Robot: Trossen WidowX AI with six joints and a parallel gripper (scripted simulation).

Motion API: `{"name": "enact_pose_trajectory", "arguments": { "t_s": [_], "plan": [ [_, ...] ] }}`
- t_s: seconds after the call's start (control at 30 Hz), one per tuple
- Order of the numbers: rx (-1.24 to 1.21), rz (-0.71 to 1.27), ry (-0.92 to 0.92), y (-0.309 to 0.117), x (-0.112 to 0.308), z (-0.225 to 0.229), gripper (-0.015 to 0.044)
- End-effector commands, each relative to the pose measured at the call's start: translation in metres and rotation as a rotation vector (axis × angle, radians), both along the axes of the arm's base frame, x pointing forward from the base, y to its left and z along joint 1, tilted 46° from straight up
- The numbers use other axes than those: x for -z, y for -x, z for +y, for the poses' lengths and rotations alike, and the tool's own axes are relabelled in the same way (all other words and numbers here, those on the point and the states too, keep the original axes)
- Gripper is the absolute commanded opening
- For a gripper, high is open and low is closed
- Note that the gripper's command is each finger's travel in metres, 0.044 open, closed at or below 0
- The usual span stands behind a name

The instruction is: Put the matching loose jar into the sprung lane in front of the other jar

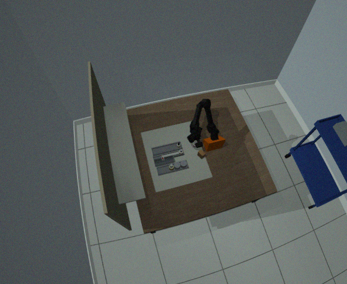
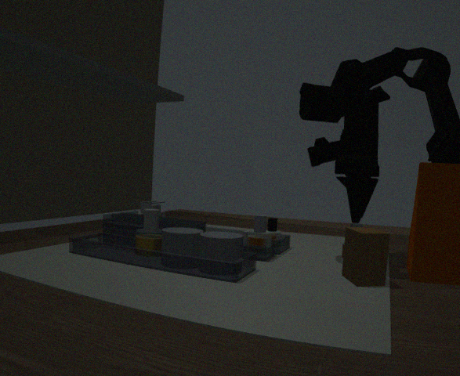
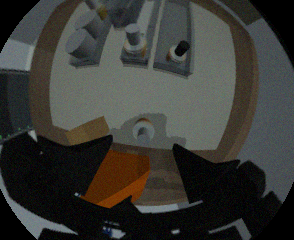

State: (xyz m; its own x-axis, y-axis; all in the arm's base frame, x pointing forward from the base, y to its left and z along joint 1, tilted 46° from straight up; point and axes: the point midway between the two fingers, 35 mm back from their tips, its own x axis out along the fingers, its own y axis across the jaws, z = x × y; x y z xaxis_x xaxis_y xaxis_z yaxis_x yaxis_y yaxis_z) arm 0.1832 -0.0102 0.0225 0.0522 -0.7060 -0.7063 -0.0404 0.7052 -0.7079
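The loose jar (image 3: 143, 131), white with a grey cap and a trace of orange, stands upright on the pale mat. In the exterior view the wooden block mostly hides it. My gripper (image 3: 143, 143) (image 2: 356, 222) is open and empty, pointing down just above the jar's cap, with one finger towards each side. A matching grey-capped jar (image 1: 181, 151) (image 2: 258, 240) (image 3: 134, 46) with an orange band stands near the front of the middle lane (image 3: 135, 62). The pusher plate behind it cannot be made out clearly.
A black-capped jar (image 1: 178, 144) (image 3: 178, 51) stands in one neighbouring lane. The other neighbouring lane holds grey cylinders (image 1: 183, 163) (image 2: 222, 246) and a yellow-banded jar (image 2: 148, 244). A wooden block (image 1: 201, 154) (image 2: 364, 257) (image 3: 88, 131) stands beside the loose jar, near the orange arm base (image 1: 213, 144).
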Motion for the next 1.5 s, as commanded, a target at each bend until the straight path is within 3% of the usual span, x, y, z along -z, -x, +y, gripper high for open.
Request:
{"name": "enact_pose_trajectory", "arguments": {
  "t_s": [0.0, 0.9, 1.23, 1.47],
  "plan": [
    [-0.009, -0.001, 0.003, 0.0, 0.003, -0.002, 0.044],
    [-0.009, -0.001, 0.005, -0.003, 0.034, -0.034, 0.044],
    [-0.009, -0.001, 0.005, -0.003, 0.034, -0.034, 0.0177],
    [-0.009, -0.001, 0.005, -0.003, 0.034, -0.034, 0.0111]
  ]
}}
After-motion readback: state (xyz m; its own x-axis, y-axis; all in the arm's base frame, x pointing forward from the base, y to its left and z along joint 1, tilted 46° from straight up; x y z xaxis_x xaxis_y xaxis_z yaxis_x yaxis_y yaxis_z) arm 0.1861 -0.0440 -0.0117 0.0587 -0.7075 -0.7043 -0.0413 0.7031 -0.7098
